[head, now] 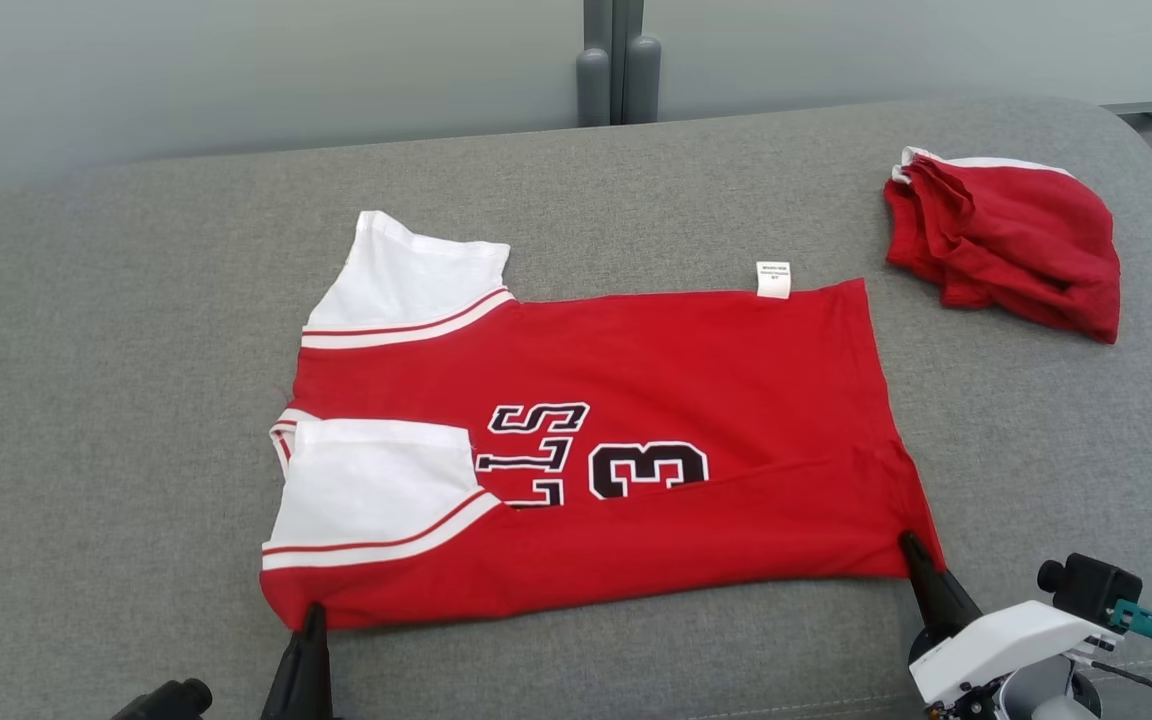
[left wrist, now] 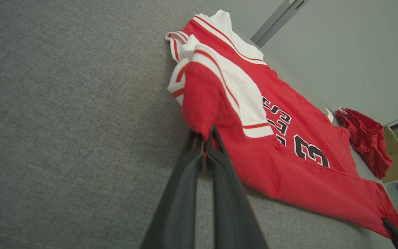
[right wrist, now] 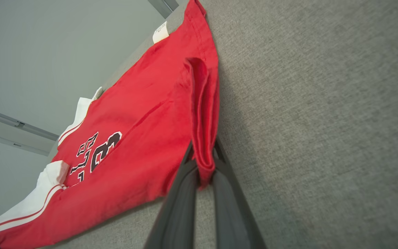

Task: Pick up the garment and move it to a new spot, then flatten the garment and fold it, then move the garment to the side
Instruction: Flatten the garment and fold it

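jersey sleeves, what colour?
White sleeves with a thin red stripe near the seam, on a red jersey. Clearest in the head view.

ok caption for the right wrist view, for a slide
The right fingers pinch a bunched corner of the red jersey spread on the grey cushion

Left gripper (left wrist: 204, 133): two long dark fingers pressed together, pinching a corner of the red fabric jersey (left wrist: 288, 166) with white striped sleeves and a black "3" print. The pinched corner is bunched up. The rest lies flat on the grey woven fabric surface (left wrist: 64, 121), running off to the right. Right gripper (left wrist: 389, 225): dark tip touching the jersey's far corner at the lower right frame edge. Crumpled red cloth bundle (left wrist: 368, 141) sits beyond the jersey, apart from it. Brown cardboard box (left wrist: 397, 159) behind that. Plain grey-green wall (left wrist: 340, 52) up top.
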Tool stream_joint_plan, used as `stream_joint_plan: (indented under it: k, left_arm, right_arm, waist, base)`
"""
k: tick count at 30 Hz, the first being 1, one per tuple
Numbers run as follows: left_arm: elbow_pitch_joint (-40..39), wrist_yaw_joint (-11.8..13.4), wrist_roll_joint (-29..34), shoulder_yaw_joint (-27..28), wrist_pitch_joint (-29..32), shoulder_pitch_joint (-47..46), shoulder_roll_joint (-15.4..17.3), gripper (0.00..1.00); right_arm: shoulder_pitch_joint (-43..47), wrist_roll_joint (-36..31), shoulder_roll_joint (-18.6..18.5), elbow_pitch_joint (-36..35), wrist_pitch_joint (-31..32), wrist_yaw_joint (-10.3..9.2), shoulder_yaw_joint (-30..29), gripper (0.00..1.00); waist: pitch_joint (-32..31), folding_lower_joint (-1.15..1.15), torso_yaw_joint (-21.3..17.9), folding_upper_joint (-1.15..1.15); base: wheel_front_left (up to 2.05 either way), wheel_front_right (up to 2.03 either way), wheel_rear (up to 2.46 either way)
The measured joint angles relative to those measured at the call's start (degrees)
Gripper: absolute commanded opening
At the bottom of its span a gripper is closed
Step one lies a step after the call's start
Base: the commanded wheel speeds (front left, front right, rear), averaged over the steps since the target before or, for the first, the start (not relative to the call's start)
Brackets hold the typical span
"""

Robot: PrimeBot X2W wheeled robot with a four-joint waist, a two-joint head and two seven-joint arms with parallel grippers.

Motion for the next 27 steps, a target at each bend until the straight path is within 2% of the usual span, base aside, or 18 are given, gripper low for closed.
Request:
stream_joint_plan:
  k: [10,20,21,22,23,24,25,27]
  left_arm:
    - [-3.52,0.7,0.08,0.43,-0.01,3.14,0.11,0.0]
    - [-2.97,1.31,0.63,0.14,0.33,5.36,0.83,0.0]
    - [-2.82,1.37,0.76,0.11,0.59,5.48,0.97,0.0]
    - [-2.52,1.37,0.85,-0.07,1.07,5.58,1.25,0.0]
    - [-1.96,1.38,1.03,-0.19,1.36,5.62,1.72,0.0]
    - [-1.8,1.41,1.08,-0.18,1.36,5.61,1.92,0.44]
    - [-1.74,1.69,1.24,-0.14,1.36,5.61,2.03,1.0]
    - [-1.64,2.1,1.44,0.21,1.36,5.61,2.14,1.0]
  right_arm:
    - [2.3,0.01,-1.23,-3.12,0.0,-0.05,-0.77,0.0]
    - [4.8,0.0,-2.05,-4.1,0.04,-0.67,-0.43,0.0]
    - [4.91,0.0,-2.05,-4.07,0.11,-0.68,-0.37,0.08]
    - [4.94,0.0,-2.04,-4.0,0.11,-0.75,-0.37,0.4]
    - [5.0,0.0,-2.07,-3.96,0.21,-1.24,-0.38,0.49]
    - [5.04,0.0,-2.04,-3.96,0.26,-1.26,-0.41,1.0]
    - [5.09,0.0,-2.04,-3.94,0.26,-1.67,-0.42,1.0]
    - [5.24,0.0,-2.26,-3.79,0.26,-2.19,-0.66,1.0]
  waist:
    - [0.07,0.0,-0.27,0.0]
    - [-0.61,0.0,-0.08,0.0]
    - [-0.75,0.0,-0.14,0.0]
    - [-0.89,0.0,-0.21,0.0]
    - [-1.12,0.0,-0.3,0.0]
    - [-1.16,0.0,-0.32,0.0]
    - [-1.18,0.0,-0.33,0.0]
    - [-1.24,0.0,-0.36,0.0]
  base:
    - [0.0,0.0,0.0]
    - [0.0,0.0,0.0]
    - [0.0,0.0,0.0]
    - [0.0,0.0,0.0]
    - [0.0,0.0,0.0]
    - [0.0,0.0,0.0]
    - [0.0,0.0,0.0]
    - [0.0,0.0,0.0]
